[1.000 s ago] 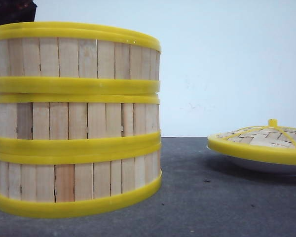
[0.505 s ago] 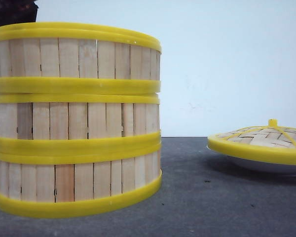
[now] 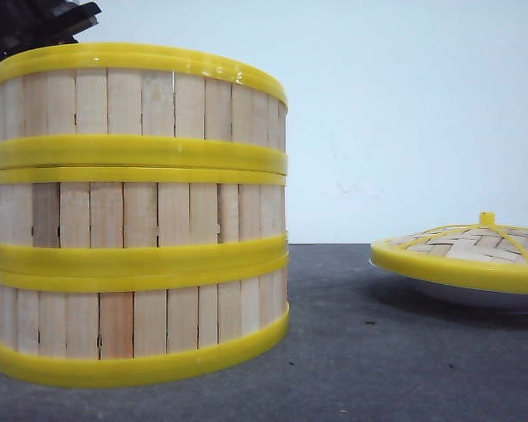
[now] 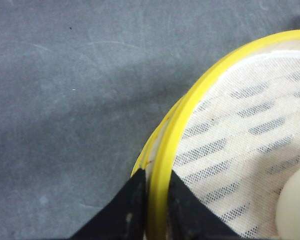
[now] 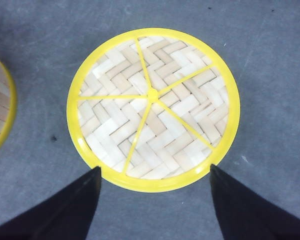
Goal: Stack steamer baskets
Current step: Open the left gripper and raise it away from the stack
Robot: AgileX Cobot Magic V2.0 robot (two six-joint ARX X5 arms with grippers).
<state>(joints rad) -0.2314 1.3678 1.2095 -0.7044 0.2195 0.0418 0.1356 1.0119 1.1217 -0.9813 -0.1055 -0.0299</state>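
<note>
Three steamer baskets (image 3: 136, 215) stand stacked one on another at the left of the front view, pale slats between yellow rims. My left gripper (image 3: 35, 25) shows as a dark shape behind the top basket's far left rim. In the left wrist view its fingers (image 4: 125, 210) sit tight on either side of the top basket's yellow rim (image 4: 190, 107), shut on it. A striped mesh liner (image 4: 250, 125) covers that basket's inside. My right gripper (image 5: 155, 167) hangs open above the table, apart from the stack, whose edge (image 5: 2, 107) shows at the side.
A domed woven lid (image 3: 471, 246) with yellow rim and knob rests on a white plate (image 3: 475, 294) at the right; the right wrist view shows the lid (image 5: 152, 107) between my open fingers. A pale round lump (image 4: 296, 205) lies in the top basket. The dark grey table (image 3: 370, 352) runs to a white wall.
The top basket has shifted slightly right, its left edge now in view. My left gripper has moved right and shows more above the rim. Lid and plate are unmoved.
</note>
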